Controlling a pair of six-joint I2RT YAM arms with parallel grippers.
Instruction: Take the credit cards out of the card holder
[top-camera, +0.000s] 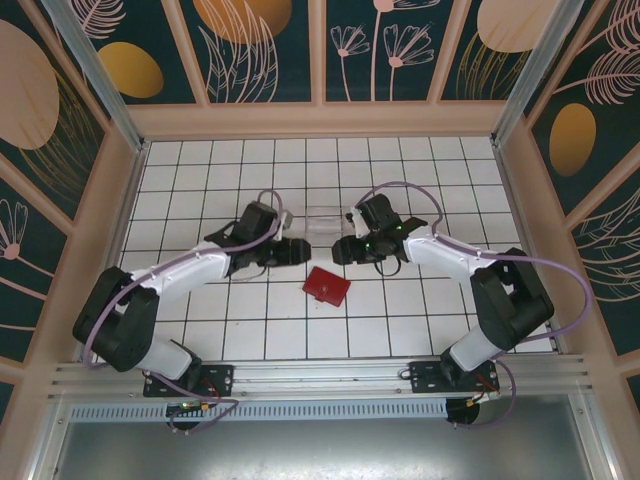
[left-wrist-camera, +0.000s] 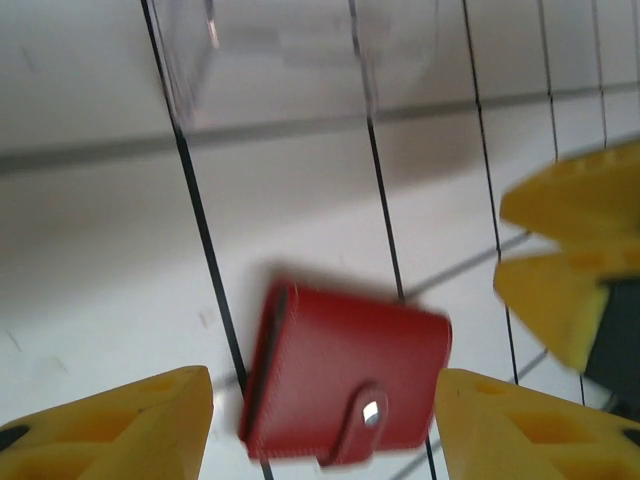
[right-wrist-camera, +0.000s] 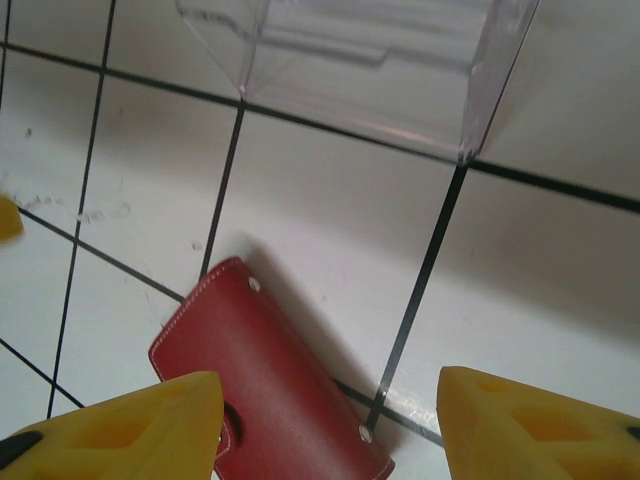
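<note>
The red card holder (top-camera: 326, 286) lies shut on the white tiled table, its tab snapped down over the front (left-wrist-camera: 345, 375). The credit cards are hidden. My left gripper (top-camera: 303, 250) hovers just behind and left of the card holder; its yellow fingers (left-wrist-camera: 120, 425) stand open, with the holder lying on the table below the gap. My right gripper (top-camera: 338, 250) hovers just behind and right of the holder and is open too. In the right wrist view the card holder (right-wrist-camera: 270, 380) lies below the right gripper's left finger (right-wrist-camera: 120, 430). The two grippers face each other, close together.
A clear plastic box (top-camera: 325, 218) stands on the table just behind both grippers, and it sits near the top of the right wrist view (right-wrist-camera: 370, 60). The right gripper's yellow fingers (left-wrist-camera: 580, 260) sit at the right of the left wrist view. Wooden walls enclose the table.
</note>
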